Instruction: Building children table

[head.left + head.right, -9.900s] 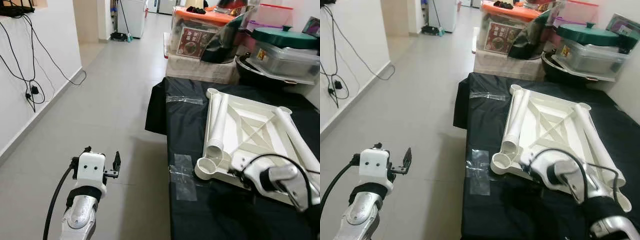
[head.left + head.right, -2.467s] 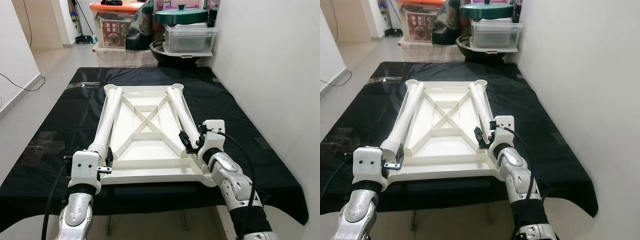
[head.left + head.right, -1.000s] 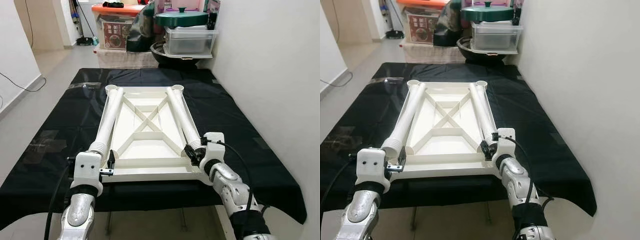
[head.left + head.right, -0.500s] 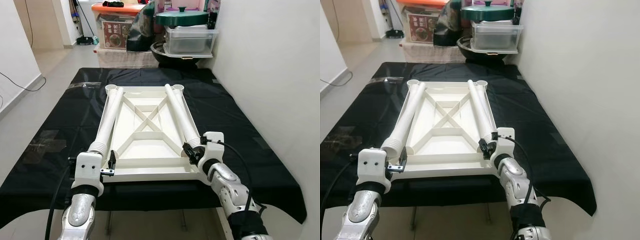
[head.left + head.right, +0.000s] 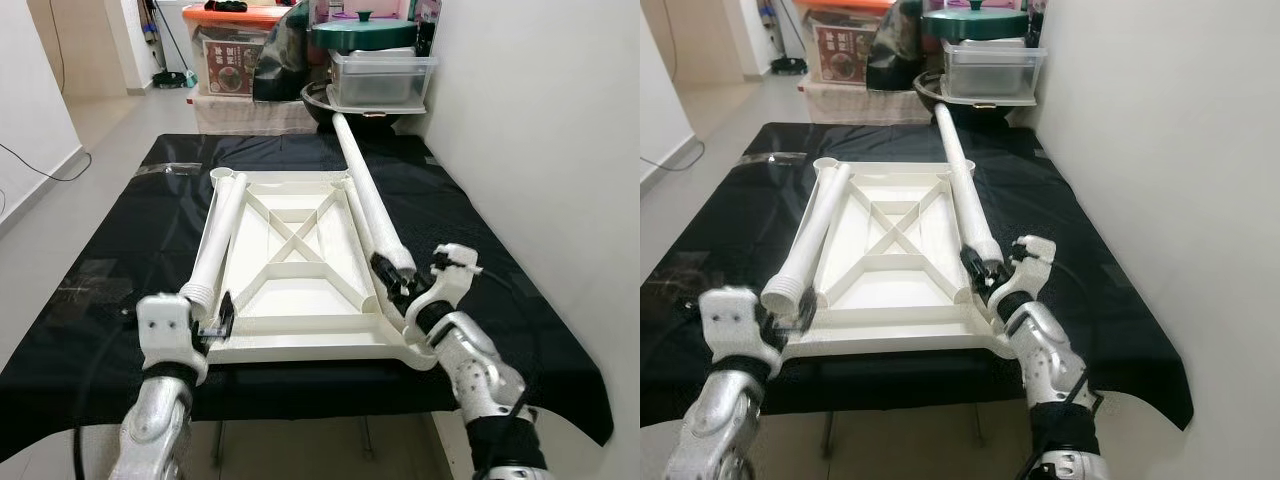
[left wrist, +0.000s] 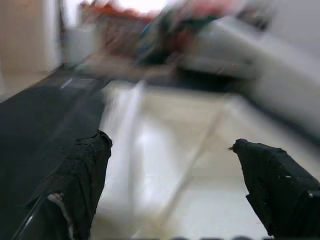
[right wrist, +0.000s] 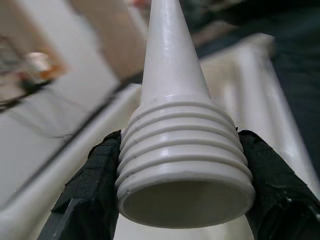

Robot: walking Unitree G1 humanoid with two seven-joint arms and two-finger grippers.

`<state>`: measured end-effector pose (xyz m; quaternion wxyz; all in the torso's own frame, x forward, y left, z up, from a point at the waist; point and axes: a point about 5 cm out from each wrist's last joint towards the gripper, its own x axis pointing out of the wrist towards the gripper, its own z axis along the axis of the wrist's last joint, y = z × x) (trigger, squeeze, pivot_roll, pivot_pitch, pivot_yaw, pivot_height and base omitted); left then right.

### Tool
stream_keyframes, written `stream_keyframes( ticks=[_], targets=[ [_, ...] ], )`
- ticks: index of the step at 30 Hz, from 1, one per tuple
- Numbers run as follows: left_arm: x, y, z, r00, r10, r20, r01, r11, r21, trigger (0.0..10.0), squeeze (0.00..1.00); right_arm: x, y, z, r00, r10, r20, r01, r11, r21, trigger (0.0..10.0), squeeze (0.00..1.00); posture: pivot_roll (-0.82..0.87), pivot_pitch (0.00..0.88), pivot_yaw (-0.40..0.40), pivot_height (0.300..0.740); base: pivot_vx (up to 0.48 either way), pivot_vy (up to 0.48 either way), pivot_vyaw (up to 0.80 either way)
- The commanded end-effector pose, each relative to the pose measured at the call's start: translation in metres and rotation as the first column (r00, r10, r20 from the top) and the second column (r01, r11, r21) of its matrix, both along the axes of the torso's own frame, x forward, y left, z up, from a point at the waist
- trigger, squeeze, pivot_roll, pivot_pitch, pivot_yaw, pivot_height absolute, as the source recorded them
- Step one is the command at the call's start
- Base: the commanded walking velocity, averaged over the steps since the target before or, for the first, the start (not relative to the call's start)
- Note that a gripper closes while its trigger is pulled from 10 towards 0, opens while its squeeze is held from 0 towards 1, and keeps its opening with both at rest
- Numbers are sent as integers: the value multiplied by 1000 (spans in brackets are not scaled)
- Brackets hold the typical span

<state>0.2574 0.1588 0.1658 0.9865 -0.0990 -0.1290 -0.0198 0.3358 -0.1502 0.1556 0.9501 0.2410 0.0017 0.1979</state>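
Gripping the right table leg [image 5: 366, 195] at its ribbed end, my right gripper [image 5: 396, 285] is clamped; it's stiff, light, slippery plastic. Left gripper [image 5: 218, 320] hangs wide by the tabletop [image 5: 290, 335].

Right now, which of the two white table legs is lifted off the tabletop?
The right-hand leg: the right gripper clamps its ribbed end and its far end points up toward the storage boxes. The left-hand leg lies flat on the upturned tabletop.

Bare black cloth [image 5: 490, 250] flanks the tabletop [image 5: 290, 270]; wall [image 5: 540, 130] crowds right, apparently close
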Motion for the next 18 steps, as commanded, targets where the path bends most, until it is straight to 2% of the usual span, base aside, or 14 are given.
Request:
stream_keyframes(
  ticks=[1,6,10,11,13,14,16,17,18],
  targets=[
    [1,-4,4,998,-55,17,55,997,-46,10000,0,0,0,9,998,41,43,-42,999,15,0,0,67,0,-87,740,0,0,0],
    [6,-13,17,987,-145,69,153,982,-115,10000,0,-2,0,17,992,102,78,-105,994,24,0,0,60,0,-87,740,0,0,0],
    [14,-14,37,954,-249,170,288,918,-274,10000,0,-18,7,13,954,287,88,-288,958,-2,0,0,60,0,-86,740,0,0,0],
    [14,-14,37,954,-249,170,288,918,-274,10000,0,-18,7,13,954,287,88,-288,958,-2,0,0,60,0,-86,740,0,0,0],
    [16,-12,41,942,-273,196,328,877,-351,10000,0,-23,4,12,943,322,81,-323,946,-10,0,0,51,0,-81,740,0,0,0],
    [16,-12,41,942,-273,196,328,877,-351,10000,0,-23,4,12,943,322,81,-323,946,-10,0,0,51,0,-81,740,0,0,0],
    [19,-8,40,929,-301,214,369,792,-487,10000,0,-27,0,19,926,365,101,-368,929,20,0,0,44,0,-79,740,0,0,0],
    [19,-8,40,929,-301,214,369,792,-487,10000,0,-27,0,19,926,365,101,-368,929,20,0,0,44,0,-79,740,0,0,0],
    [21,1,38,917,-313,249,399,679,-617,10000,0,-39,-1,22,878,464,118,-471,882,31,0,0,39,0,-79,740,0,0,0]
  ],
)
